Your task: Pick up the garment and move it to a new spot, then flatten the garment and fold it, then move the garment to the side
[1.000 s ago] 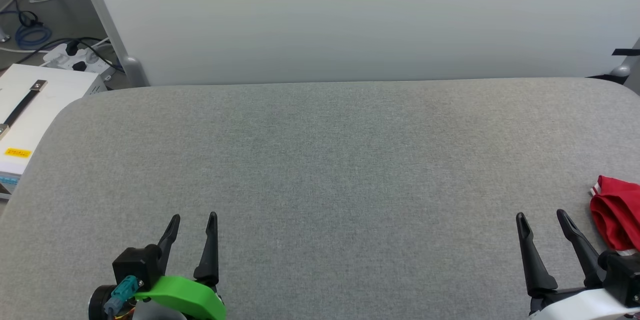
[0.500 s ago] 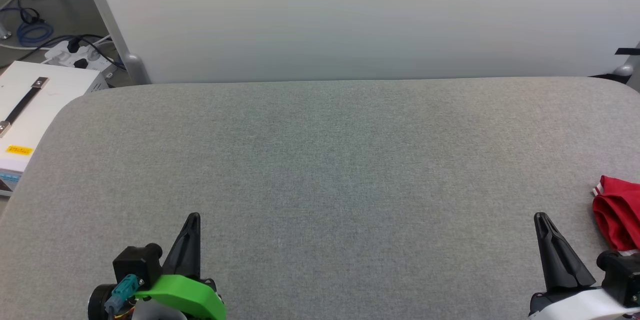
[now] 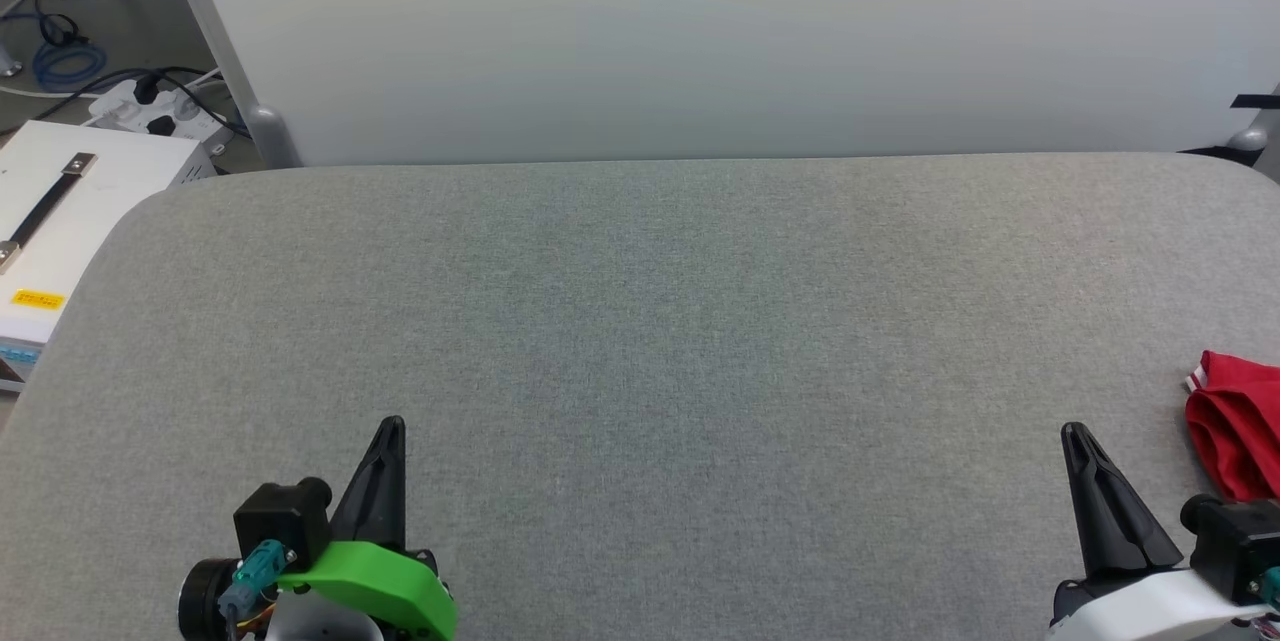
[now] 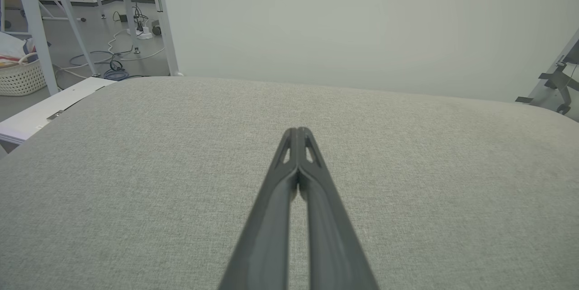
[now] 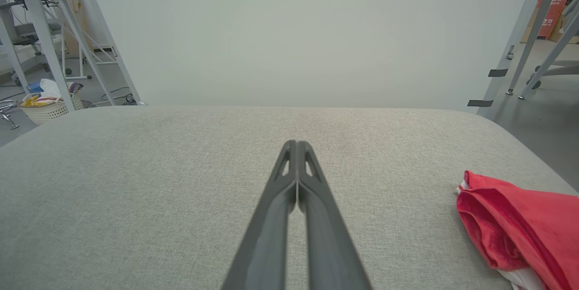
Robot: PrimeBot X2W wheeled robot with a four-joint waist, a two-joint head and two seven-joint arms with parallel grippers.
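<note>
Head view | garment (image 3: 1235, 431) bunched far right, cropped, long axis unclear | left gripper (image 3: 390, 426), right gripper (image 3: 1072, 433) closed, empty

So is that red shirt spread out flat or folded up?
Folded up, loosely: the red shirt lies doubled over in soft layers at the grey table's right edge; how neatly, cannot tell.

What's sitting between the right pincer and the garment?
Nothing visible. The right pincer, shut and empty, points out over bare grey tabletop. The garment lies bunched off to its right near the table's edge, apart from it.
</note>
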